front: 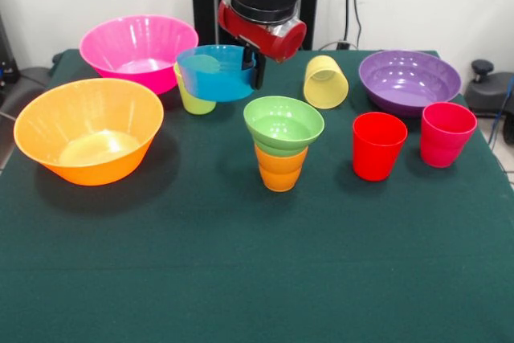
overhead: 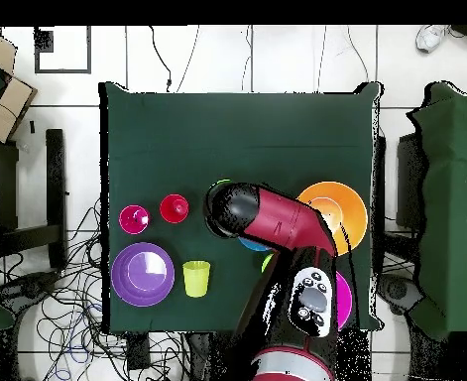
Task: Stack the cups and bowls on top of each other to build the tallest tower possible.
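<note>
The orange ribbed cup [front: 280, 168] stands upright mid-table with the small light green bowl [front: 283, 124] sitting on its mouth. My gripper [front: 255, 68] is shut on the right rim of the small blue bowl [front: 215, 74] and holds it in the air, up and left of the green bowl. The lime green cup [front: 195, 98] stands partly hidden behind the blue bowl. In the overhead view the arm [overhead: 277, 223] covers the gripper and the stack; only a sliver of the blue bowl [overhead: 252, 244] shows.
The large orange bowl [front: 88, 128] and large pink bowl [front: 138, 50] sit at the left. The pale yellow cup [front: 326, 81] lies on its side. The purple bowl [front: 409, 79], red cup [front: 378, 145] and pink-red cup [front: 446, 134] are at the right.
</note>
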